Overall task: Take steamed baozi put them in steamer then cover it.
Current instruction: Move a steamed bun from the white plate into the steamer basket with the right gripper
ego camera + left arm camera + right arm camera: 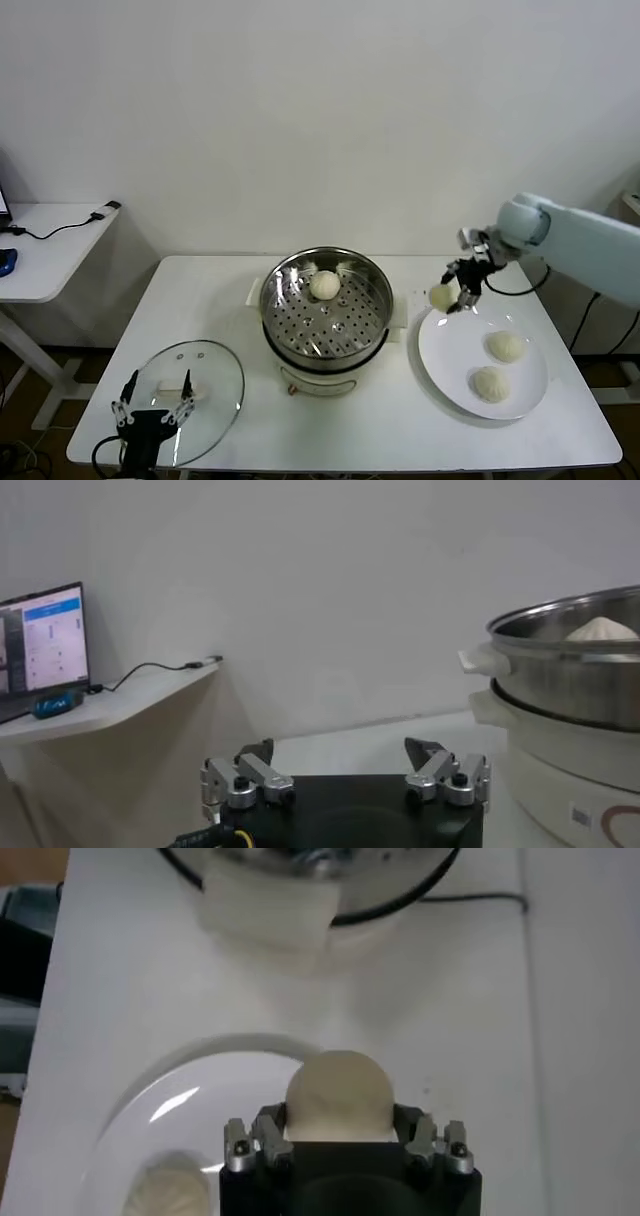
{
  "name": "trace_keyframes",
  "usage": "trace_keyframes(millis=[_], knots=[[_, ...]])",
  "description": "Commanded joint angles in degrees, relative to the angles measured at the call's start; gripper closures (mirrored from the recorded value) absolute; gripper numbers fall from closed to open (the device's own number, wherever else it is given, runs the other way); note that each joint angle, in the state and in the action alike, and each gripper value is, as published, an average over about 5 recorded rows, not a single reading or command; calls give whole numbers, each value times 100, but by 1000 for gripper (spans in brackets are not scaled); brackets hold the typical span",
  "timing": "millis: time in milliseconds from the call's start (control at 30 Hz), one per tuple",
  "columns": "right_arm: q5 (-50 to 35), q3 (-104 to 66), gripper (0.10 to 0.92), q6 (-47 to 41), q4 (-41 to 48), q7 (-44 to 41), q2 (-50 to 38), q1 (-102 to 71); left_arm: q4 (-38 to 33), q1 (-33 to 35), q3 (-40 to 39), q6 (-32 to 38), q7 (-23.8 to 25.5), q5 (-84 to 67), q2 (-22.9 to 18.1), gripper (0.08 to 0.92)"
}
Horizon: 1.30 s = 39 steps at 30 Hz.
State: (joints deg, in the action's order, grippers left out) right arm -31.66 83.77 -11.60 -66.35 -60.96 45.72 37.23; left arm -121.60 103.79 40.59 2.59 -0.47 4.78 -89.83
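One bun already in the steamer. Right tool clamped on a second bun above the plate's far-left edge; two buns left. Left tool spread wide, near the lid, not yet on.

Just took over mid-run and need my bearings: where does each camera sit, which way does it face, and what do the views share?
Head: high, looking down at the table; both arms show.
Left wrist: low beside the steamer, facing the wall; open left gripper shows.
Right wrist: above the plate, looking down; right gripper holds a baozi.
Shared: steamer.
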Motion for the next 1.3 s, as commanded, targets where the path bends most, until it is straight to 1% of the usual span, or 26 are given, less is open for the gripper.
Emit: trace_keyframes(millis=[33,333,500,767,1300], knots=[[-1441,831,338,-151,63,32,1133,1522,-42,27,-61,12,5,22,20,177],[-1830,497,339,-485,246,469,2590,1053,-51,97,-74,52,0,6,65,177],[-1916,485,340,-607,193,683,3055,774,-33,99,-38,64,-4,-24,91,177],[-1870,625,338,-715,17,1008,3362,286,30,71,-25,96,-9,-78,70,177],[-1706,896,338,-763,-56,1305,3481,-210,57,100,18,137,-15,-162,80,177]])
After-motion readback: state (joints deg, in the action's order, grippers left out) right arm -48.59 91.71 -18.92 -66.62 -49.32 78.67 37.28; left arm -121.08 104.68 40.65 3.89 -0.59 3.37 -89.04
